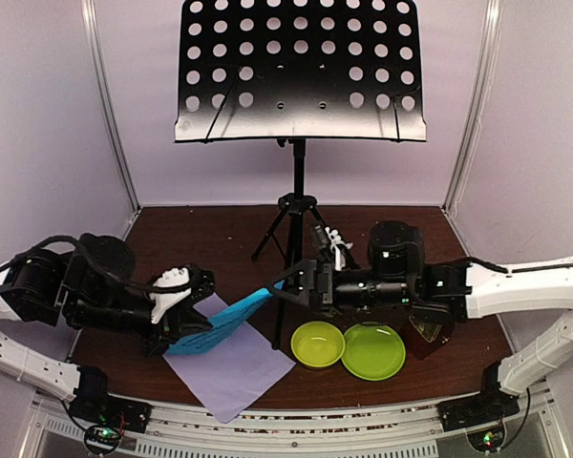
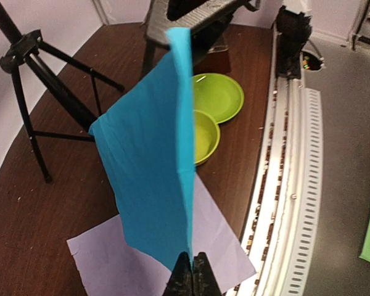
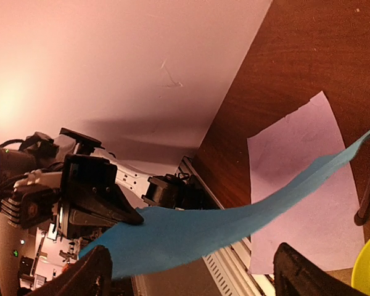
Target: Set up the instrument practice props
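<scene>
The black perforated music stand (image 1: 301, 72) rises on tripod legs (image 1: 291, 224) at the back of the table. My left gripper (image 1: 180, 336) (image 2: 192, 266) is shut on one edge of the cyan sheet (image 1: 224, 320) (image 2: 154, 160), which hangs lifted above the table. The sheet's far end reaches my right gripper (image 1: 285, 289) (image 3: 194, 274), which is open wide, with the cyan sheet (image 3: 203, 228) passing loose between its fingers (image 3: 92, 274). The lilac sheet (image 1: 234, 367) (image 2: 111, 262) (image 3: 302, 185) lies flat underneath. A brown metronome (image 1: 430, 329) sits partly hidden under my right arm.
A lime-green bowl (image 1: 317, 343) (image 2: 203, 135) and a lime-green plate (image 1: 372, 351) (image 2: 221, 95) sit side by side near the front edge, right of the lilac sheet. The tripod's legs (image 2: 43, 86) spread over the table's middle back. White walls close the sides.
</scene>
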Available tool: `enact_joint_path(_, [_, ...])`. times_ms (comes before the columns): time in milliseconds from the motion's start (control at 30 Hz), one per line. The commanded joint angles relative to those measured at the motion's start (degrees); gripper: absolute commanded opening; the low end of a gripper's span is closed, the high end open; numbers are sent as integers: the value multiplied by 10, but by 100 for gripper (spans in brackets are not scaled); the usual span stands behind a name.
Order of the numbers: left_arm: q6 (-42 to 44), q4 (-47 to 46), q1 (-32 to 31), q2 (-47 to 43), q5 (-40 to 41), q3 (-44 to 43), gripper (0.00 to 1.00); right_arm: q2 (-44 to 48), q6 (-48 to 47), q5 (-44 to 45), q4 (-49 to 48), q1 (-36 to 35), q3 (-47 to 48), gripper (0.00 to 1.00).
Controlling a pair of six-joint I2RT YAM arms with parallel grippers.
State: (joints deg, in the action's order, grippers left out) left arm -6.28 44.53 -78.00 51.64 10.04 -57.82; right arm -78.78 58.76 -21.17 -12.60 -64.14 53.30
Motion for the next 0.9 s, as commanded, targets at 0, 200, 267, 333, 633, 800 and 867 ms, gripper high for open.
enact_joint_path(0, [-5, 1, -1, -27, -119, -38, 0, 111, -188, 30, 46, 3, -32, 95])
enact_joint_path(200, [-7, 33, -1, -13, -202, -84, 0, 220, -369, 6, 38, 2, -82, 100])
enact_joint_path(267, [-2, 35, -1, -8, -230, -98, 0, 230, -413, -14, 56, 2, -76, 100])
enact_joint_path(333, [4, 35, -1, -4, -257, -112, 0, 223, -455, -33, 88, -3, -58, 99])
enact_joint_path(633, [10, 37, -1, 19, -337, -157, 0, 152, -555, -81, 171, -55, 25, 96])
enact_joint_path(800, [10, 36, -1, 22, -345, -168, 0, 139, -558, -95, 162, -74, 34, 95])
enact_joint_path(867, [11, 36, -1, 23, -343, -171, 0, 140, -555, -99, 156, -78, 33, 94])
